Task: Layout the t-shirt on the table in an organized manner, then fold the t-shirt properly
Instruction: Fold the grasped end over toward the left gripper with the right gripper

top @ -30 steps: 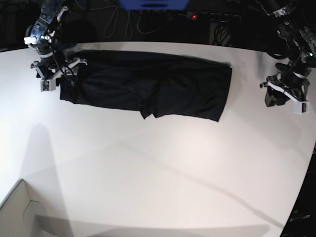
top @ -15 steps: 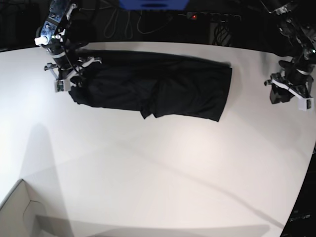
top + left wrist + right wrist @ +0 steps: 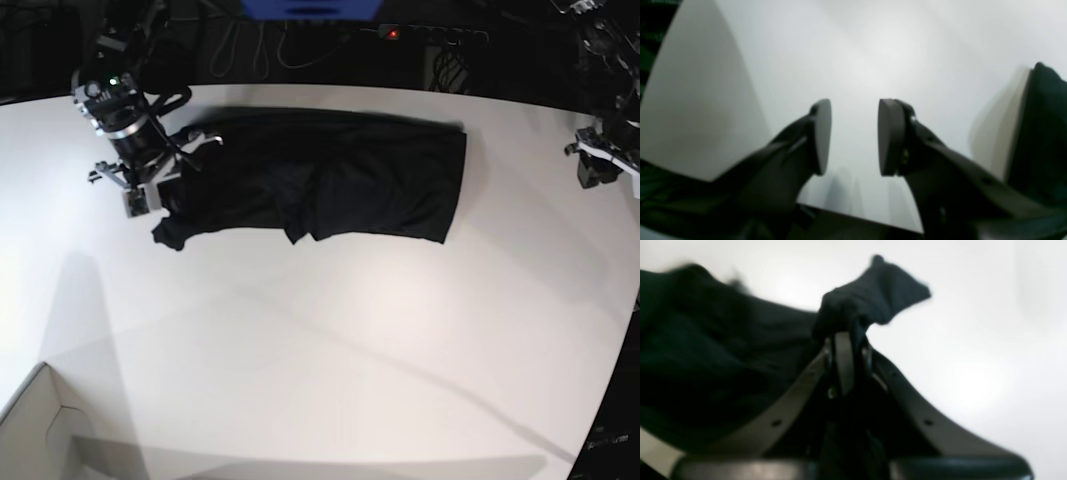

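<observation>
Clamped on a bunched fold of the t-shirt (image 3: 873, 293), the right hand (image 3: 845, 340) has its jaws pressed together with black cloth pinched between them; in the right wrist view a small peak of fabric sticks up past the fingertips while the rest of the shirt spreads off toward 9 o'clock. From the base view, this right hand (image 3: 150, 190) sits at the 9 o'clock end of the t-shirt (image 3: 330, 180), where the cloth is gathered and a small corner droops toward 6 o'clock. Elsewhere the shirt lies as a long flattened band across the far part of the worktop (image 3: 330, 340), running from 9 o'clock to 3 o'clock, with a fairly straight edge at its 3 o'clock end and a small notch along its near edge. Well apart from the shirt, at 3 o'clock near the worktop's rim, is the left hand (image 3: 605, 160). In the left wrist view the left hand (image 3: 853, 136) has its two pads apart with nothing between them, bare white worktop (image 3: 873, 50) showing through the gap, and a dark edge of the t-shirt (image 3: 1043, 126) at 3 o'clock. A pale cardboard box corner (image 3: 40, 430) shows at 7 o'clock in the base view.
</observation>
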Tool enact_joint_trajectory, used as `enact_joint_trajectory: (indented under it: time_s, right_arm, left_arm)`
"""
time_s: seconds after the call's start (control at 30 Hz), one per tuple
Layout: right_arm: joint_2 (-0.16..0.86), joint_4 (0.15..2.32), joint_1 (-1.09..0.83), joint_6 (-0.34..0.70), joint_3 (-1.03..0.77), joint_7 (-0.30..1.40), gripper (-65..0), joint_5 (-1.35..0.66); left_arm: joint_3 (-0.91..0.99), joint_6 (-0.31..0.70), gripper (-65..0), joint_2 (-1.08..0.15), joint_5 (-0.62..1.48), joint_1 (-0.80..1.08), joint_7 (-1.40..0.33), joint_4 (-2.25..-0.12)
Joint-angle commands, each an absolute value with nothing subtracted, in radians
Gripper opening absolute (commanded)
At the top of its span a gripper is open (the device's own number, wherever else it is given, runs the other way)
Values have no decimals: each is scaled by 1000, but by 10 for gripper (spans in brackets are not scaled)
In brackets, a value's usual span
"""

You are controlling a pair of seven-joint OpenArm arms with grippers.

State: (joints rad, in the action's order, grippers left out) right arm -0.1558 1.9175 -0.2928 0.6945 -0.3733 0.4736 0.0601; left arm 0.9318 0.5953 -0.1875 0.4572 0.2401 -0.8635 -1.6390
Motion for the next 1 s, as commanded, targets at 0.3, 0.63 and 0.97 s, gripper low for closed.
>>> enact_joint_trajectory:
  time_s: [0.3, 0.63, 0.97]
  right_arm:
    - [-157, 2023, -309, 698, -151, 447, -650, 47]
    - [-157, 2022, -271, 698, 108, 443, -650, 47]
    - [-157, 2012, -173, 641, 300, 450, -650, 48]
  left_arm:
    - [799, 596, -420, -196, 463, 237, -843, -1649]
    - [622, 593, -420, -194, 463, 214, -842, -1647]
    - [455, 584, -420, -194, 461, 151, -842, -1506]
